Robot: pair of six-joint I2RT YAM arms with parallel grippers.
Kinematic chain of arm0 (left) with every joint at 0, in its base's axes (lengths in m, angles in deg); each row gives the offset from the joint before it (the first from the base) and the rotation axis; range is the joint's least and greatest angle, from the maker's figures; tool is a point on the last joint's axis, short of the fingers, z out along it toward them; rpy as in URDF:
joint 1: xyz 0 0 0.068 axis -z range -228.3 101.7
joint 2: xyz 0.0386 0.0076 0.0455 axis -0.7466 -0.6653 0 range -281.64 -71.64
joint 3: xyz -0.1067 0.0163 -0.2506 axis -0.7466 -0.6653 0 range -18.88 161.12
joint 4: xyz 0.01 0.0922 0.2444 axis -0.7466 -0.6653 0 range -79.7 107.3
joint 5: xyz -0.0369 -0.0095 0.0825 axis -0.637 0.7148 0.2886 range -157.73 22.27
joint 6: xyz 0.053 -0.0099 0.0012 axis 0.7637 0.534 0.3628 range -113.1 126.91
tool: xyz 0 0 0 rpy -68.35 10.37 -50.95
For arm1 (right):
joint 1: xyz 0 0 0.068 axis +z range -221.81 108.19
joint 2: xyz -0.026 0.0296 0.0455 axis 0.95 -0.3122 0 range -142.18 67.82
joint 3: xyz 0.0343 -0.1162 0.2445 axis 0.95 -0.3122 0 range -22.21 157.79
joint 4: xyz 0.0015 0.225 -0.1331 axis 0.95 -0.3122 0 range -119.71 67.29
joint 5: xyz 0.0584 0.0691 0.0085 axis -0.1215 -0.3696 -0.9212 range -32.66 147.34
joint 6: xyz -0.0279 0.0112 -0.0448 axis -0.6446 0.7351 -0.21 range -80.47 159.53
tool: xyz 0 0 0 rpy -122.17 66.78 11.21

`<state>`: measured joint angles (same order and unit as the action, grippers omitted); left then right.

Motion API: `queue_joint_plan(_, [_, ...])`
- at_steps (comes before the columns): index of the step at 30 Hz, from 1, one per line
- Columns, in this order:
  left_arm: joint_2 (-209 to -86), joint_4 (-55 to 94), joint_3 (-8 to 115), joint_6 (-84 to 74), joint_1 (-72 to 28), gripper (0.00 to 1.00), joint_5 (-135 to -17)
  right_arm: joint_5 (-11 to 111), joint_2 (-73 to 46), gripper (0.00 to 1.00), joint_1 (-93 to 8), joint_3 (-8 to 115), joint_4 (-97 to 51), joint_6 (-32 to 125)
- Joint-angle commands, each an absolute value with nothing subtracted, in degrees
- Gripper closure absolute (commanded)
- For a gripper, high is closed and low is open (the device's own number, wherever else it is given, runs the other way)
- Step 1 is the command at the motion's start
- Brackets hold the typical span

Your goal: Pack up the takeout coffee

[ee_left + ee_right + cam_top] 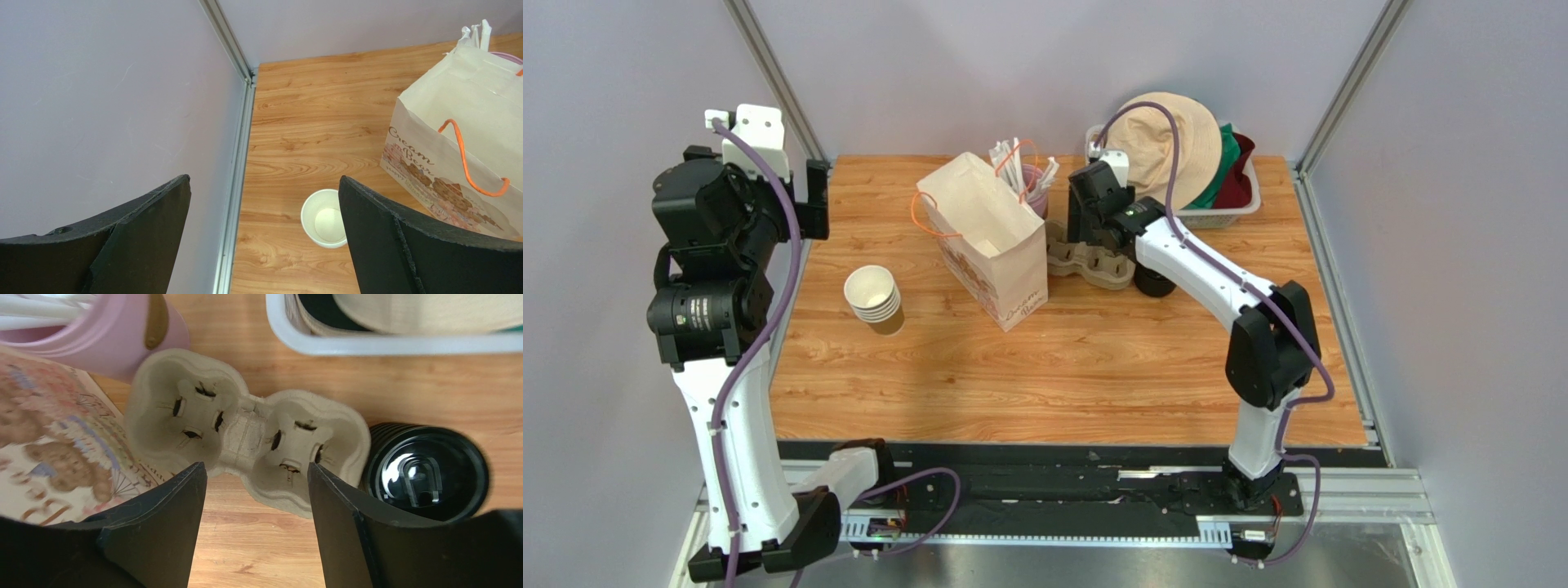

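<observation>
Takeout coffee unseen as a lidded cup; cup carrier (245, 438) lies directly below right claw (256, 471), long axis spanning its parted, empty jaws; left claw (264, 184) released, farther off.

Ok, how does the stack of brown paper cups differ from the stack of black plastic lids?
The stack of brown paper cups stands alone left of the printed paper bag; the stack of black plastic lids sits right of it, beside the moulded pulp cup carrier. The cups are matte, open-topped, white inside; the lids glossy, ribbed-edged. Both stand upright on the wooden table.
</observation>
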<state>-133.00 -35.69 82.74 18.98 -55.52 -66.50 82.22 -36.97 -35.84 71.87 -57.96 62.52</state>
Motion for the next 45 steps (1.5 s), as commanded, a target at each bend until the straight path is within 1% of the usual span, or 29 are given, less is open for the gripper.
queue_joint_plan(1, [-131.8, -35.7, 81.8, 19.5, -55.8, 0.01, -67.3, 76.2, -42.5, 0.35, -38.0, 74.6, -61.0, 73.2])
queue_joint_plan(7, [-132.2, -35.4, 80.8, 19.5, -55.8, 0.01, -67.4, 72.9, -47.1, 0.37, -38.8, 76.7, -61.9, 75.8])
queue_joint_plan(14, [-132.5, -35.0, 79.5, 19.0, -55.8, 0.01, -68.6, 71.7, -48.2, 0.41, -39.1, 78.1, -61.8, 76.9])
queue_joint_plan(18, [-132.6, -34.9, 79.0, 19.0, -55.8, 0.01, -68.9, 71.7, -48.5, 0.42, -39.4, 78.1, -61.4, 77.2])
queue_joint_plan(29, [-132.8, -34.8, 78.8, 19.1, -55.8, 0.01, -69.2, 77.8, -51.0, 0.45, -39.4, 79.9, -58.6, 76.6])
queue_joint_plan(45, [-132.9, -34.6, 78.1, 18.9, -55.8, 0.01, -69.7, 79.1, -53.8, 0.47, -38.3, 83.3, -59.4, 75.7])
